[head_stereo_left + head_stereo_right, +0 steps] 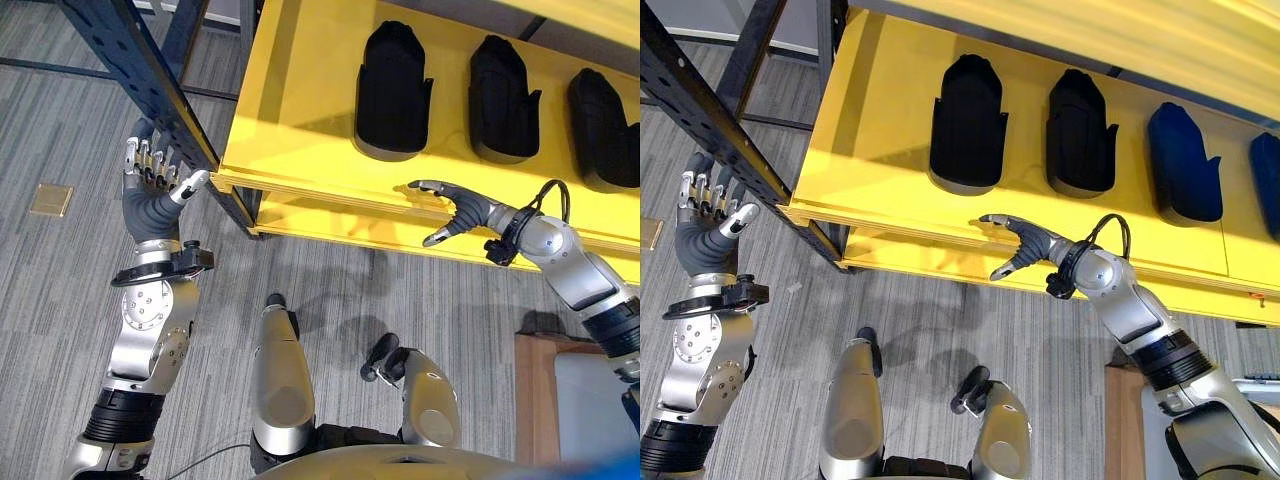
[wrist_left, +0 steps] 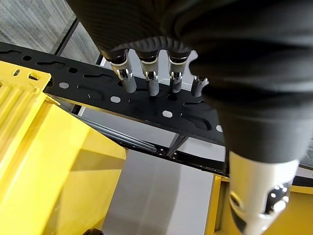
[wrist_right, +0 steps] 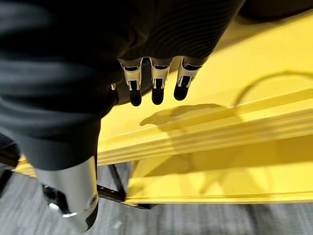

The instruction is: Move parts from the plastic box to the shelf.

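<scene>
shelf (image 1: 880,140) left end bare | black parts (image 1: 968,125) mid-shelf | upright (image 1: 710,110) (dark) flanks

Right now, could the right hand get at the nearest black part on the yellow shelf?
Probably yes: the right hand hovers open over the yellow shelf's front edge, and nothing lies between it and the black part.

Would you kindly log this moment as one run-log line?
left hand: open, empty, by dark perforated shelf post | right hand: open, empty, at yellow shelf front edge | black moulded parts: on shelf
</scene>
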